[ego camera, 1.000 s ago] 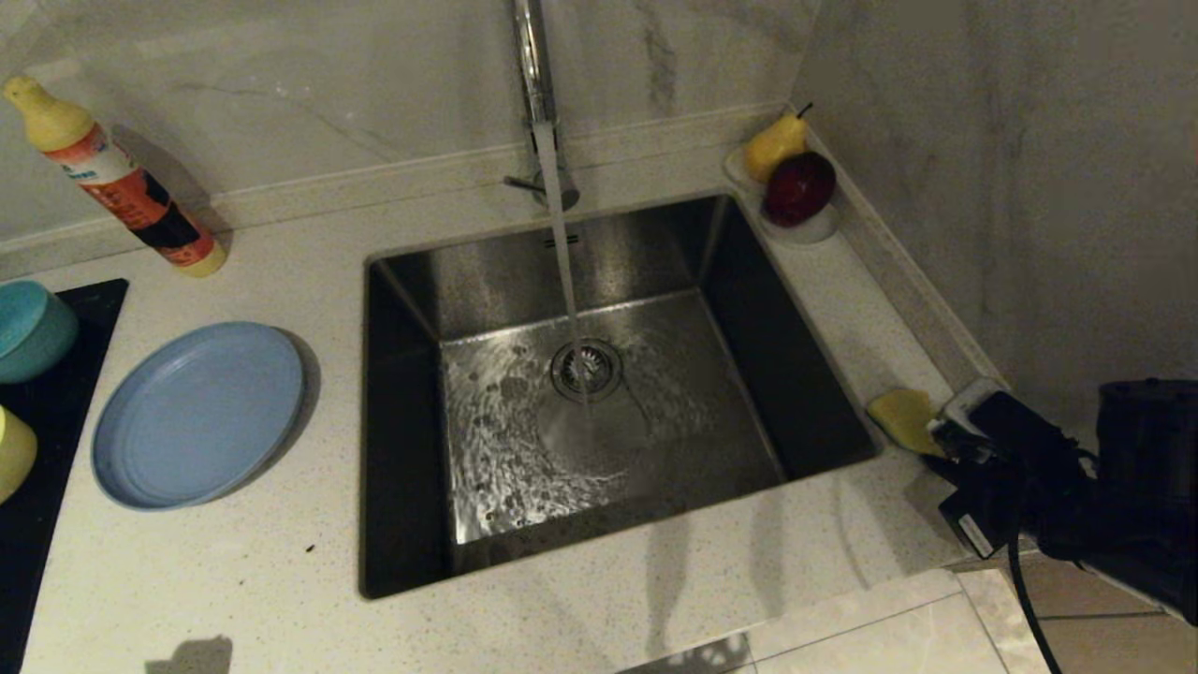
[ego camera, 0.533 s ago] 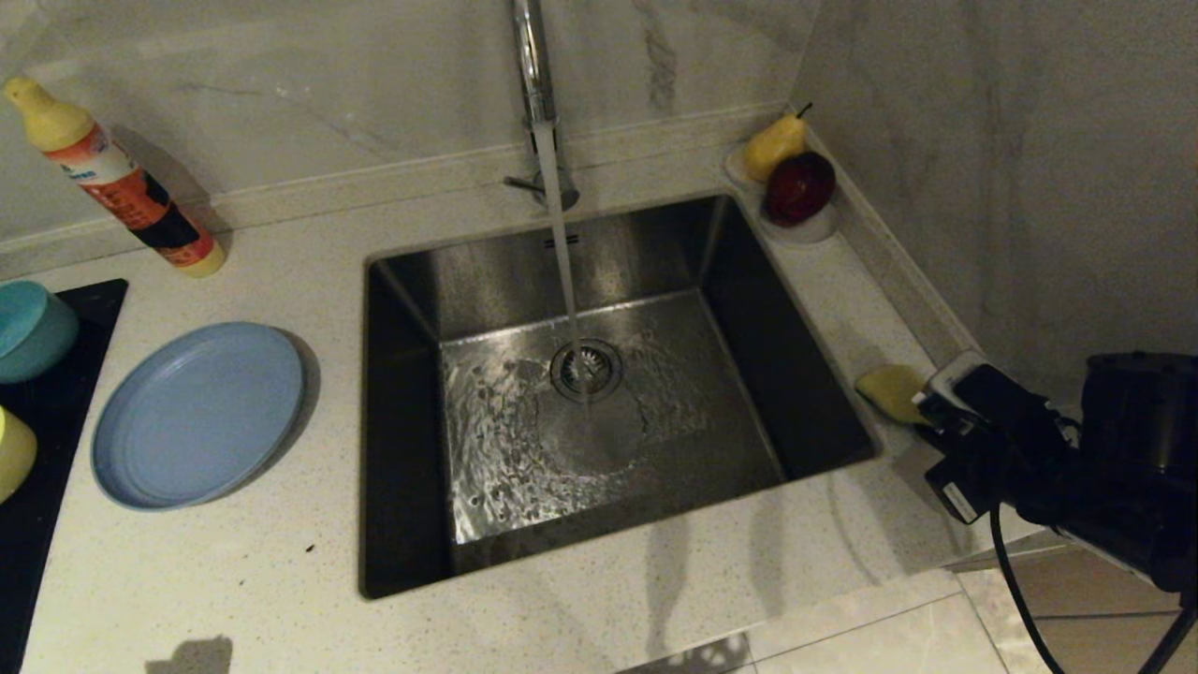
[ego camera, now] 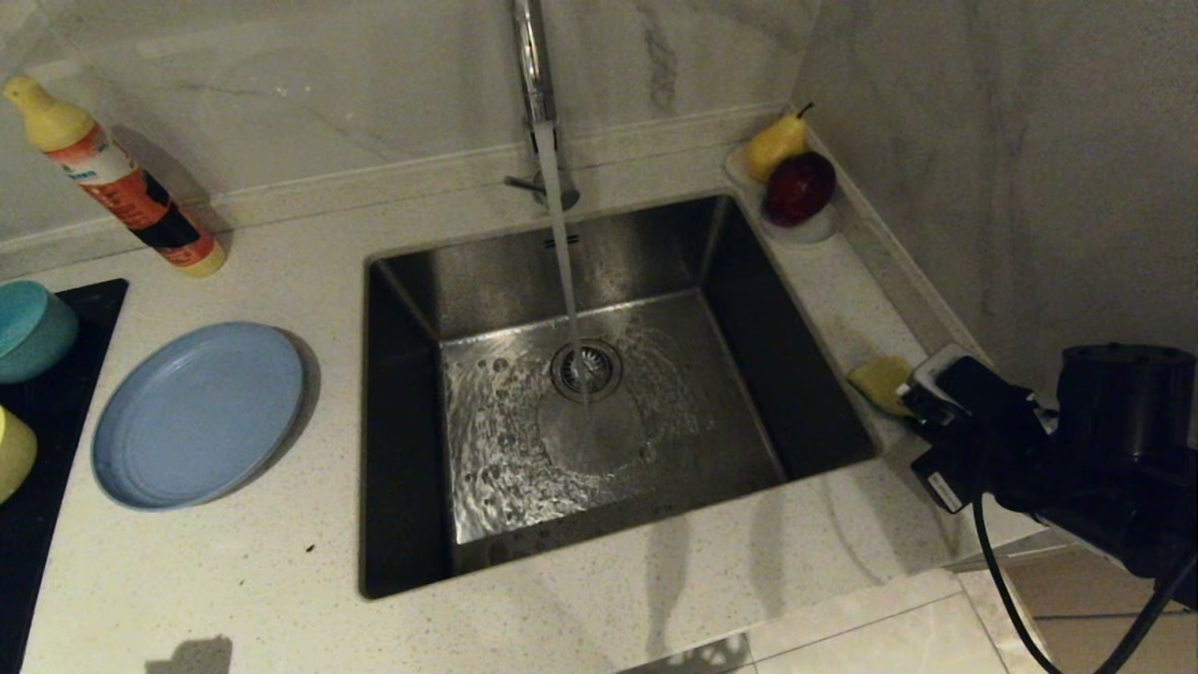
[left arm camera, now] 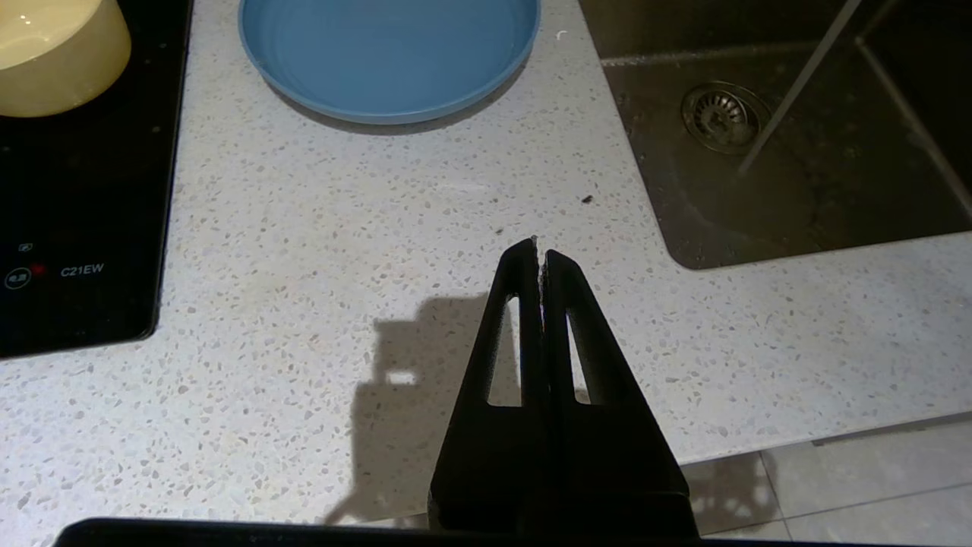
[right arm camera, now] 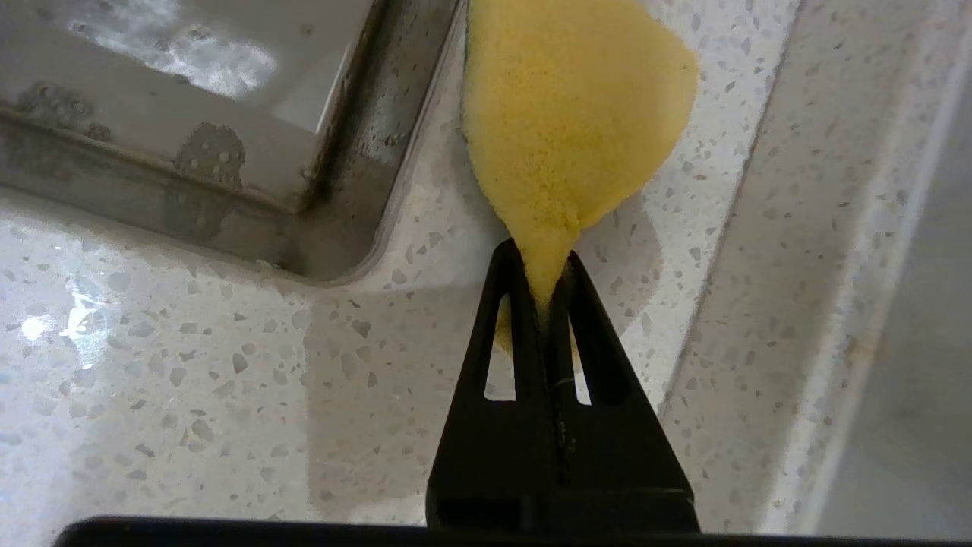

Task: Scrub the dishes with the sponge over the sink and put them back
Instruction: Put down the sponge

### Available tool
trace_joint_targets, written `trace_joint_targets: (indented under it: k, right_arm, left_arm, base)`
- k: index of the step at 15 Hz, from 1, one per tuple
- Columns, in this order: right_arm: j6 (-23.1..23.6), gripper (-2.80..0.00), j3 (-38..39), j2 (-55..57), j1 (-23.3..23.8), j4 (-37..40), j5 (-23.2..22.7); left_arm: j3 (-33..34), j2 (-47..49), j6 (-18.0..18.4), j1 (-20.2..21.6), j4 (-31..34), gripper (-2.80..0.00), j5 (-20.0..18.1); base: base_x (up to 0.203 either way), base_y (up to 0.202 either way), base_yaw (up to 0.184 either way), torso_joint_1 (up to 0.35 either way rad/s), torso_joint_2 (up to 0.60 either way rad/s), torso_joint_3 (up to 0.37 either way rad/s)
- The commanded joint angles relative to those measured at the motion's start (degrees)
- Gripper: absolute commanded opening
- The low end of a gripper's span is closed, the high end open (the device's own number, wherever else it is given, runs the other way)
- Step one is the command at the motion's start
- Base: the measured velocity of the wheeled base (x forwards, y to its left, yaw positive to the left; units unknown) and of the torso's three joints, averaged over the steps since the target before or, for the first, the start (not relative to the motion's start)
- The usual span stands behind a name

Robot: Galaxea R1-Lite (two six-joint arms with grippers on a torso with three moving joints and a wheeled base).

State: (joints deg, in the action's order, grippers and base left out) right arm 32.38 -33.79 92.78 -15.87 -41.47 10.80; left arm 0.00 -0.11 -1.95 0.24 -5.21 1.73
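Note:
The yellow sponge (ego camera: 878, 382) (right arm camera: 569, 129) hangs pinched at one end in my right gripper (ego camera: 904, 401) (right arm camera: 543, 262), which is shut on it just above the counter by the sink's (ego camera: 599, 245) front right corner. Water runs from the chrome tap (ego camera: 532, 65) onto the drain. Left of the sink lies the light-blue plate (ego camera: 197, 412) (left arm camera: 387, 53); the teal bowl (ego camera: 33, 328) and the yellow bowl (ego camera: 14, 449) (left arm camera: 57, 57) stand on the black cooktop (ego camera: 56, 524). My left gripper (left arm camera: 539, 247) is shut and empty above the front counter.
A tilted orange-and-yellow bottle (ego camera: 122, 187) leans at the back left. A small white dish holds a pear (ego camera: 775, 142) and a red apple (ego camera: 798, 187) in the back right corner. A raised ledge and the marble wall (ego camera: 983, 187) run close along my right arm.
My right gripper has carried the sponge a little back along the sink's right rim. The left arm and the dishes have not moved.

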Motion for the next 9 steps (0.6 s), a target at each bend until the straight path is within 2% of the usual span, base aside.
trace_joint_targets:
  k: [1,7,8,9]
  right_arm:
    - [0.14,-2.8,-0.22,0.65,-0.12,-0.36,0.18]
    - [-0.03,-2.8,-0.71,0.91,-0.12,-0.4,0.19]
    - [-0.03,0.0,-1.1,0.82,-0.12,-0.36,0.27]
    - [-0.03,0.0,-1.1,0.64,-0.12,-0.39,0.42]
  left_arm:
    - [2.03,0.11,-0.07,0.02,0.01,-2.8,0.03]
    - [2.11,0.11,0.01,0.02,-0.06,-2.8,0.03]
    - [2.03,0.11,-0.07,0.02,0.02,-2.8,0.03]
    - [2.11,0.11,-0.04,0.02,0.01,-2.8,0.03]
  base:
    - [0.0,0.0,0.0,0.0,0.0,0.0]
    - [0.0,0.0,0.0,0.0,0.0,0.0]
    - [0.0,0.0,0.0,0.0,0.0,0.0]
    - [0.0,0.0,0.0,0.0,0.0,0.0]
